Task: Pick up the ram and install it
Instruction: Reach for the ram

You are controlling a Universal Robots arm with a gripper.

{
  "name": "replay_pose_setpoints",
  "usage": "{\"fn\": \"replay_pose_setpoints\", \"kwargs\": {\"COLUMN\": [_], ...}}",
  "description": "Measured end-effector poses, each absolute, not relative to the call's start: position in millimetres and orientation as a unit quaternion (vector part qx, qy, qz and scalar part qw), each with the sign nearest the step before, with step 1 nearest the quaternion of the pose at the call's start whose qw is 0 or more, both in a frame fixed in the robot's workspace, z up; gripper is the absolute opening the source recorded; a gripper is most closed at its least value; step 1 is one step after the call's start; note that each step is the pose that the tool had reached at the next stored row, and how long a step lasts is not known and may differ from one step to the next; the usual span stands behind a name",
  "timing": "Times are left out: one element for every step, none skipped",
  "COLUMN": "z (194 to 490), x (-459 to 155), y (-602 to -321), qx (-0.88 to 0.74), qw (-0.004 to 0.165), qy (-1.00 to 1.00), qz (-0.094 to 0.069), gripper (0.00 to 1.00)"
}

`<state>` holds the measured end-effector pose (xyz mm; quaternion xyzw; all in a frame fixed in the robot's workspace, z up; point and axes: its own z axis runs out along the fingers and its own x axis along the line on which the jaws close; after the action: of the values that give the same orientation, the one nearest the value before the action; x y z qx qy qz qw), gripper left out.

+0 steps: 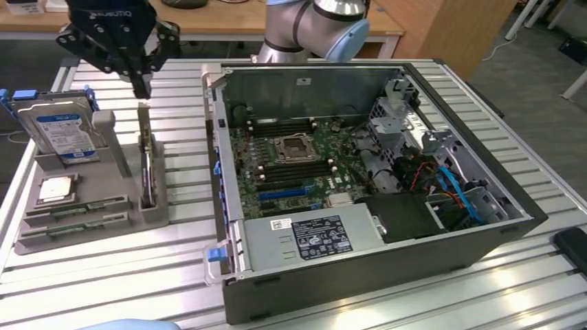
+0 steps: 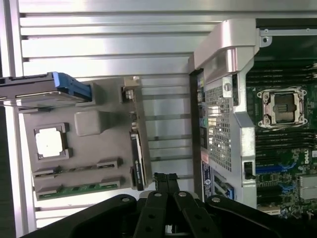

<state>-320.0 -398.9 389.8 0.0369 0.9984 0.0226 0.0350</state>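
Slatted metal table [image 1: 119,289], lower left of exterior view: ram [image 1: 73,230] on edge in grey holder [image 1: 92,240], likely light, stiff, brittle (best pinched by long edges, off the chips); gripper [image 1: 140,86] upper left, fingers together, empty.

In the exterior view the scene is lit brightly and evenly from above. A soft sheen is returned by the ribbed aluminium tabletop [image 1: 119,275], and only faint, diffuse shadows are cast beside the grey parts holder [image 1: 156,213]. The inside of the open computer case [image 1: 367,282] is left darker. In the wrist view the tabletop is washed out almost to white, glare is seen on the case's silver corner bracket [image 2: 225,44], and the gripper [image 2: 166,179] is rendered as a near-black silhouette.
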Motion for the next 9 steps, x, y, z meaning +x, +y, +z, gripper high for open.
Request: {"fn": "replay_pose_setpoints", "kwargs": {"z": [390, 390, 390, 390, 390, 390, 390, 389, 389], "x": [-323, -326, -329, -333, -336, -338, -341, -344, -347], "y": [-399, -399, -399, -399, -399, -399, -399, -399, -399], "qx": [0.037, 0.037, 0.037, 0.037, 0.037, 0.037, 0.037, 0.037, 0.037], "qw": [0.035, 0.035, 0.035, 0.035, 0.035, 0.035, 0.035, 0.035, 0.035], "qy": [0.998, 0.998, 0.998, 0.998, 0.998, 0.998, 0.998, 0.998, 0.998], "qz": [0.023, 0.023, 0.023, 0.023, 0.023, 0.023, 0.023, 0.023, 0.023], "gripper": [0.10, 0.10, 0.10, 0.10, 0.10, 0.10, 0.10, 0.10, 0.10]}}
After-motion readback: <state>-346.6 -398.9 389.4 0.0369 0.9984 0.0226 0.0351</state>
